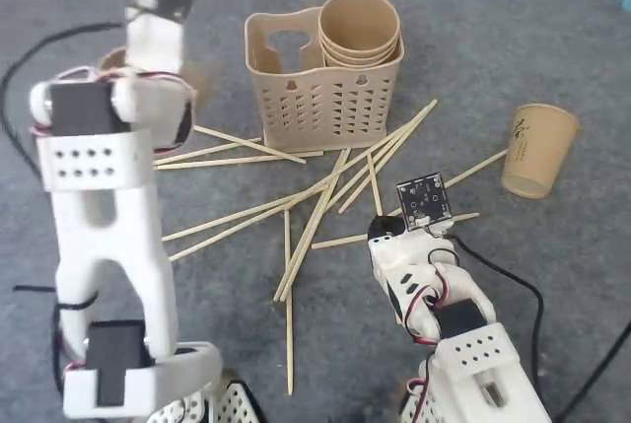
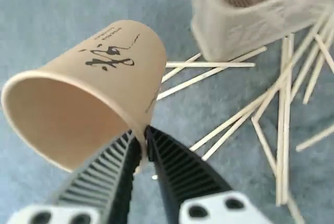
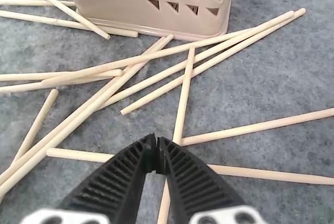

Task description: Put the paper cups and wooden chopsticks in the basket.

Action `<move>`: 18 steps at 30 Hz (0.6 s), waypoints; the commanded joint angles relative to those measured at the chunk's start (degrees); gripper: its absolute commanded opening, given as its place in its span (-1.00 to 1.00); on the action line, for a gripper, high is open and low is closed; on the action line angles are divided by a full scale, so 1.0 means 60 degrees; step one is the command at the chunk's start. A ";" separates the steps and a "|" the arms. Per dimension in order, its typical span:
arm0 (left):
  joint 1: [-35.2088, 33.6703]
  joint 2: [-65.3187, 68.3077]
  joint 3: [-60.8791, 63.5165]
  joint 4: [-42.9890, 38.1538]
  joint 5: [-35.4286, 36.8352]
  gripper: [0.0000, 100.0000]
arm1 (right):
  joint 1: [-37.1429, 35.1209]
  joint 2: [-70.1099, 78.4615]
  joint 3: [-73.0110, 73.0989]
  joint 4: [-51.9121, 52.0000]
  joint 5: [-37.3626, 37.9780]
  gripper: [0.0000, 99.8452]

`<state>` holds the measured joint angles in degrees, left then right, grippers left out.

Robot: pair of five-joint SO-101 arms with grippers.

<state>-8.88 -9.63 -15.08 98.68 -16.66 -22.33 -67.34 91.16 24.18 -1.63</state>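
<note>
While a paper cup is pinched by its rim betw. the left fingers, at 9 o'clock of the basket, the right fingers are pressed together over chopsticks strewn at its 6 o'clock on the counter.

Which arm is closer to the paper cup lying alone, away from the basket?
Right. The right gripper sits over the chopsticks, with the lone cup off to its right. The left gripper is on the basket's left side, holding a second cup.
</note>
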 commanded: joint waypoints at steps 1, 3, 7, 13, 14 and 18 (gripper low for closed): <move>0.0864 -0.0044 -0.1355 0.0337 -0.0337 -0.97 | -0.0051 -0.0139 -0.0073 -0.0242 0.0132 -0.98; 0.1231 -0.0044 -0.1985 0.0337 -0.0293 -0.97 | -0.0051 -0.0139 -0.0073 -0.0242 0.0132 -0.98; 0.1949 0.0015 -0.3333 0.0337 0.0220 -0.97 | -0.0051 -0.0139 -0.0073 -0.0242 0.0132 -0.98; 0.3487 0.0059 -0.4212 -0.0308 0.0249 -0.98 | -0.0168 -0.0139 -0.0073 -0.0242 0.0132 -0.98; 0.3707 0.0059 -0.4227 -0.0557 0.0234 -0.98 | -0.0256 -0.0125 -0.0059 -0.0242 0.0132 -0.98; 0.4117 0.0220 -0.4007 -0.1788 0.0205 -0.98 | -0.0330 -0.0125 -0.0044 -0.0242 0.0147 -0.98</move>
<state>12.92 -8.92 -38.20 95.08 -15.78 -23.74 -67.34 91.16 24.18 -1.63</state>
